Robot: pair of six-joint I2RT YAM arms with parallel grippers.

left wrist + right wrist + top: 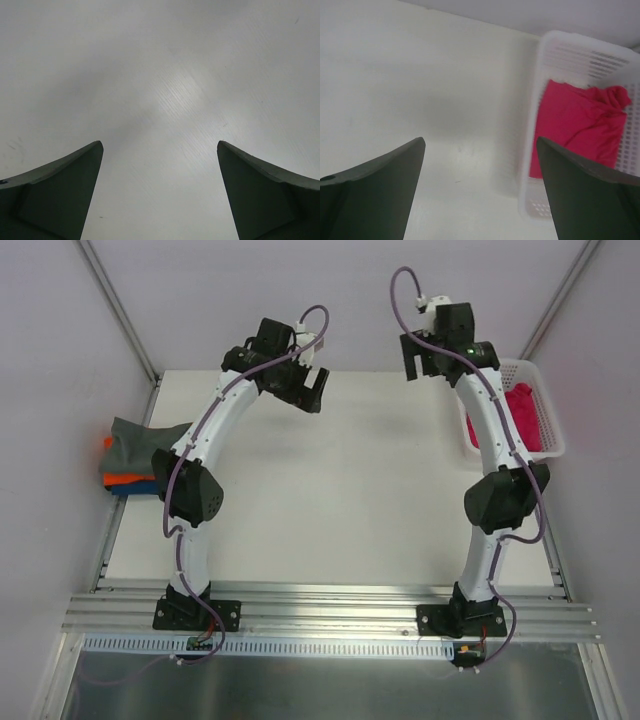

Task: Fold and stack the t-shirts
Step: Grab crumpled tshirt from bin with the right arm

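A magenta-red t-shirt (525,416) lies crumpled in the white lattice basket (552,430) at the right edge; it also shows in the right wrist view (577,125). A stack of folded t-shirts (135,455), grey on top with orange and blue below, sits at the table's left edge. My left gripper (312,390) is open and empty, raised over the far middle of the table (160,145). My right gripper (422,358) (480,145) is open and empty, held high, left of the basket.
The white basket (530,165) stands against the right wall. Grey walls close the table at the back and sides. A metal rail (330,610) runs along the near edge by the arm bases.
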